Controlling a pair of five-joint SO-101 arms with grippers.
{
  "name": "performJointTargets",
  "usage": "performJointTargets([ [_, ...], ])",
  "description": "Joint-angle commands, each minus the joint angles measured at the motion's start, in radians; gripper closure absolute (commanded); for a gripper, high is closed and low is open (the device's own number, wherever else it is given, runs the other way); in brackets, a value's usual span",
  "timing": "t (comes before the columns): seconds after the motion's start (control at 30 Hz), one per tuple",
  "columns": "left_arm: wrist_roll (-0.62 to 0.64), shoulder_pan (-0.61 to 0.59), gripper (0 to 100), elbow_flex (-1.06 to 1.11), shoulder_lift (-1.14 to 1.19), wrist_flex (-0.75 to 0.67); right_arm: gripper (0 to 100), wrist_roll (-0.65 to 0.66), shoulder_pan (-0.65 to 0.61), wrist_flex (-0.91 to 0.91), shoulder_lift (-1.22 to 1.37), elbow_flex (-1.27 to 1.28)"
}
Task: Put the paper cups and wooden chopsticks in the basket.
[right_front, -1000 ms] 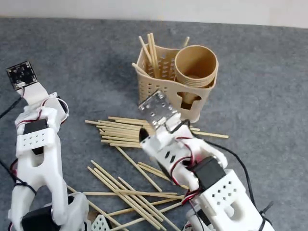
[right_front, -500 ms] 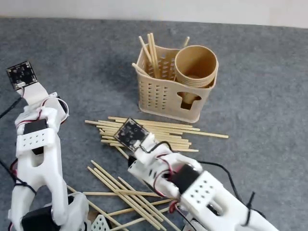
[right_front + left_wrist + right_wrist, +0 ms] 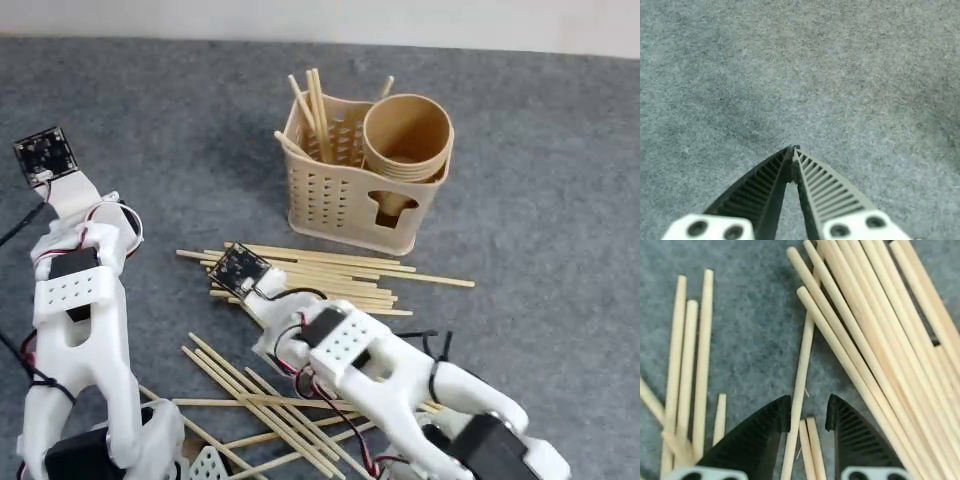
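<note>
Swung back from the basket (image 3: 345, 200) over the last second, my right arm now stands over the loose chopsticks (image 3: 340, 262) on the tabletop (image 3: 540, 200); my left arm has kept its place at the side.

Right claw (image 3: 808, 407): partly open and holding nothing. The jaws stand either side of the ends of two short sticks (image 3: 807, 440), with one long stick (image 3: 802, 365) running just beside them. The narrow opening suits a pinch on one or two sticks rather than the whole bundle (image 3: 875, 340), which lies close to one jaw.

Left claw (image 3: 792, 148): closed, tips together, holding nothing, over bare grey tabletop, well apart from the work so that it leaves room for the other arm.

Basket: upright at the far side of the tabletop. The stacked paper cups (image 3: 405, 135) sit in one compartment, and several chopsticks (image 3: 315, 110) stand on end in the other.

Remaining, by my judgement: the row just in front of the basket and the scatter (image 3: 260, 400) nearer my arms. Sticks lying crossed may drag their neighbours when lifted.
</note>
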Motion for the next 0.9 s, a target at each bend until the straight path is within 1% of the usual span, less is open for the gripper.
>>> performJointTargets([
  [0.0,0.005,-0.013,99,-0.007,-0.028,-0.018,87.2,-0.008,-0.007,-0.019,0.053,-0.079],
  [0.13,0.005,-0.013,99,-0.007,-0.028,-0.018,88.4,-0.003,-0.004,-0.016,0.134,-0.104],
  [0.27,0.005,-0.013,99,-0.007,-0.028,-0.018,99.8,0.000,0.033,-0.015,0.171,-0.147],
  [0.33,0.005,-0.013,99,-0.007,-0.028,-0.018,99.1,0.000,0.056,-0.012,0.166,-0.151],
  [0.4,0.005,-0.013,99,-0.007,-0.028,-0.018,99.3,0.009,0.074,0.028,0.150,-0.157],
  [0.53,0.005,-0.013,99,-0.007,-0.028,-0.018,99.3,0.098,0.099,0.134,0.085,-0.157],
  [0.87,0.005,-0.013,99,-0.007,-0.028,-0.018,99.3,0.104,0.102,0.239,-0.134,-0.148],
])
